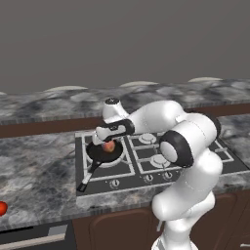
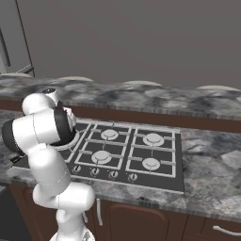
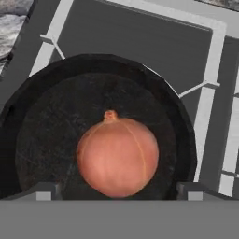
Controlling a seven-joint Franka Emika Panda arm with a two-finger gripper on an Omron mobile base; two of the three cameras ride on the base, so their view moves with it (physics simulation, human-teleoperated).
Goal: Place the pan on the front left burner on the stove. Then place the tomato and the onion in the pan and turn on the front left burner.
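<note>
We found the gripper (image 3: pixel 116 190) spread wide, holding nothing, the onion (image 3: pixel 117 157) directly below between its tips, resting in the pan (image 3: pixel 56 116); the tomato (image 1: pixel 2 208) lay well apart toward the handle side.

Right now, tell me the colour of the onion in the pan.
Orange-tan with a pinkish tint; the onion shows best in the hand view, lying in the black pan.

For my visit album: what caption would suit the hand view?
Open jaws either side of the onion, which lies in the black pan on the stove.
</note>
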